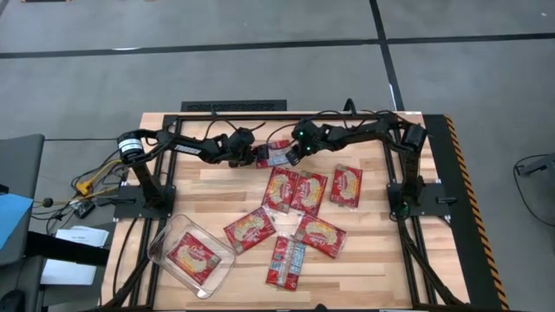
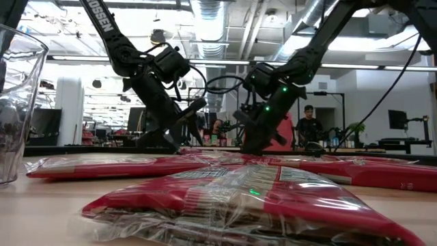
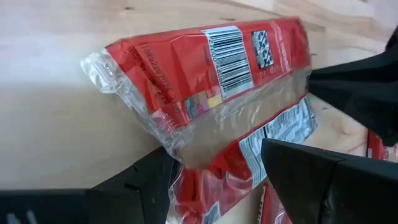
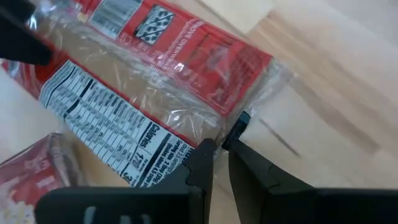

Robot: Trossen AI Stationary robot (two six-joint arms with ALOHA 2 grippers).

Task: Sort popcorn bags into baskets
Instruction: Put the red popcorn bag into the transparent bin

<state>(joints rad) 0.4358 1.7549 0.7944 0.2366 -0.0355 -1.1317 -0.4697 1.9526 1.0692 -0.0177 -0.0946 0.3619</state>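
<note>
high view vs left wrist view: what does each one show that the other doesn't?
Only the high view: the clear tub at the table's near left corner with one bag inside, the loose bags spread over the table, and the right pincer at the far bag's other end.

Only the left wrist view: the barcode and nutrition label on the far bag.

Both: the left pincer at that bag, fingers open around its edge.

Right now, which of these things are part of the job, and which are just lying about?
Part of the job: popcorn bags, the tub holding one bag, left fingers and right fingers at the far bag.
Lying about: cables, papers.
</note>
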